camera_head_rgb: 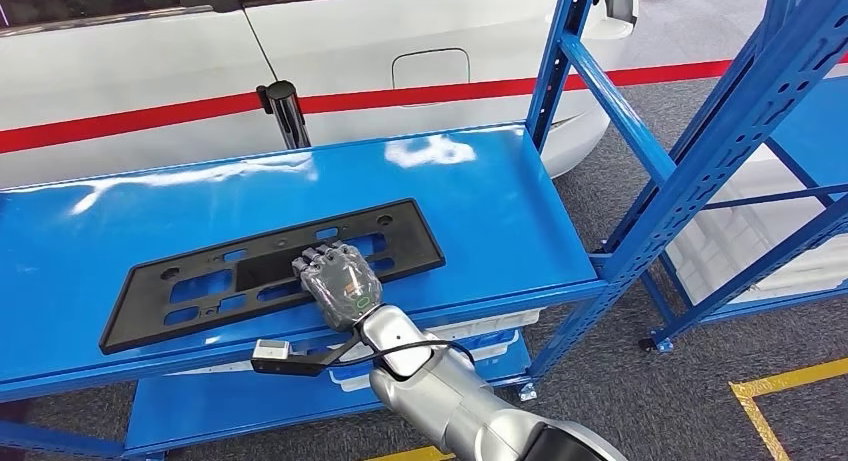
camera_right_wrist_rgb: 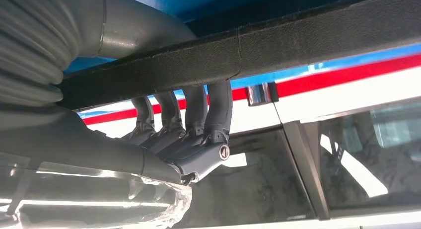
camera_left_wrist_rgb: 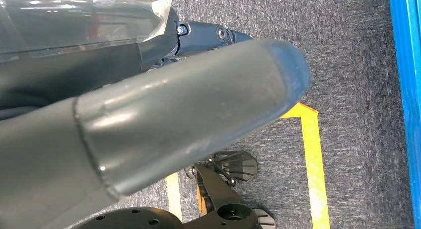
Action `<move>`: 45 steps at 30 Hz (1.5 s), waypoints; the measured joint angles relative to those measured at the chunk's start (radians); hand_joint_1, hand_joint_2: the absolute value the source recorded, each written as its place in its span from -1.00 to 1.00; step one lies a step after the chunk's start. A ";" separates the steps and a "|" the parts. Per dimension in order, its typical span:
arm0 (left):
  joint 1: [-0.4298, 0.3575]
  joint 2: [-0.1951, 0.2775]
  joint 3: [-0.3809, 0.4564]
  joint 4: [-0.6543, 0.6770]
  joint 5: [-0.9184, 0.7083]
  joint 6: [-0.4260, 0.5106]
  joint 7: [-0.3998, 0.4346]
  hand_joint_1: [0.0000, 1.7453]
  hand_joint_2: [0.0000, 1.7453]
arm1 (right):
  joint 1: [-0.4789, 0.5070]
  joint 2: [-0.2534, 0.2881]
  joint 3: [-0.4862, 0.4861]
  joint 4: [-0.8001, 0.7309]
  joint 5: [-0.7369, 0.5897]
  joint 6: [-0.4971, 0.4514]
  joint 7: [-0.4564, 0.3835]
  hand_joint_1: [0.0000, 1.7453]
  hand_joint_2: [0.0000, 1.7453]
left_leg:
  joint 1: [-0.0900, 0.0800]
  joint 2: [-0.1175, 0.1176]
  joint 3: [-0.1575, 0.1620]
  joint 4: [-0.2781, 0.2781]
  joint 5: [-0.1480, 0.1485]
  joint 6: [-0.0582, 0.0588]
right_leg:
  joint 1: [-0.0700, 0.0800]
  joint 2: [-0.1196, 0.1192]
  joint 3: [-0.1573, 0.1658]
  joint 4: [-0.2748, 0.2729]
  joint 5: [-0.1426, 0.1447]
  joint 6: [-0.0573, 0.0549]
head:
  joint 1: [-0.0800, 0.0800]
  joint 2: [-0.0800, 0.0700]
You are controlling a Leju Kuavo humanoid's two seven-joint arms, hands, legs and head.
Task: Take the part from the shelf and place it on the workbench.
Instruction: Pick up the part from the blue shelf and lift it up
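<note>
Head view: the black part (camera_head_rgb: 270, 271), a flat rectangular frame with cut-outs, lies on the blue shelf (camera_head_rgb: 480, 201) near its front edge. The right hand (camera_head_rgb: 337, 284) grips the part's near edge; in the right wrist view its fingers (camera_right_wrist_rgb: 218, 110) curl over the top of the part (camera_right_wrist_rgb: 298, 40) while the thumb (camera_right_wrist_rgb: 144, 25) lies under it. A white car (camera_head_rgb: 130, 71) and a red barrier belt stand behind the shelf. Left wrist view: the left hand (camera_left_wrist_rgb: 149, 124) hangs above grey carpet (camera_left_wrist_rgb: 357, 90) with yellow floor tape (camera_left_wrist_rgb: 315, 164); whether its fingers are apart or together cannot be told
</note>
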 joint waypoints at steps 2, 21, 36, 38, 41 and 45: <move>0.000 0.000 0.001 0.000 -0.002 0.000 0.000 -1.00 -1.00 | 0.002 0.000 -0.010 -0.009 -0.030 -0.013 -0.029 1.00 1.00 | 0.000 0.000 0.000 0.000 0.000 0.000 | 0.000 0.000 0.000 0.000 0.000 0.000 | 0.000 0.000; 0.000 0.000 0.027 0.000 -0.029 -0.009 -0.036 -1.00 1.00 | 0.042 -0.021 -0.118 -0.367 -0.692 0.013 -0.416 0.98 1.00 | 0.000 0.000 -0.001 0.000 0.000 0.000 | 0.000 0.000 -0.001 0.000 0.000 0.000 | 0.000 0.000; 0.002 0.000 0.041 0.000 -0.054 -0.003 -0.022 -1.00 1.00 | 0.134 -0.099 -0.126 -0.760 -1.147 0.317 -0.469 0.98 1.00 | 0.000 0.000 -0.002 0.000 -0.001 -0.001 | 0.000 0.000 -0.002 0.000 0.000 0.000 | 0.000 0.000; 0.002 0.000 0.044 0.000 -0.051 0.007 -0.010 -1.00 1.00 | 0.146 -0.106 -0.126 -0.775 -1.181 0.346 -0.467 0.98 1.00 | 0.000 0.000 -0.002 0.000 -0.001 -0.001 | 0.000 0.000 -0.002 0.000 0.000 0.000 | 0.000 0.000; 0.002 -0.001 0.052 0.000 -0.045 0.017 0.009 -1.00 1.00 | 0.170 -0.116 -0.125 -0.794 -1.226 0.383 -0.463 0.98 1.00 | 0.000 0.000 -0.002 0.000 -0.001 -0.001 | 0.000 0.000 -0.002 0.000 0.000 0.000 | 0.000 0.000; 0.002 -0.002 0.058 0.000 -0.041 0.025 0.014 -1.00 1.00 | 0.191 -0.127 -0.122 -0.811 -1.248 0.402 -0.462 0.98 1.00 | 0.000 0.000 -0.003 0.000 -0.001 -0.001 | 0.000 0.000 -0.002 0.000 0.000 0.000 | 0.000 0.000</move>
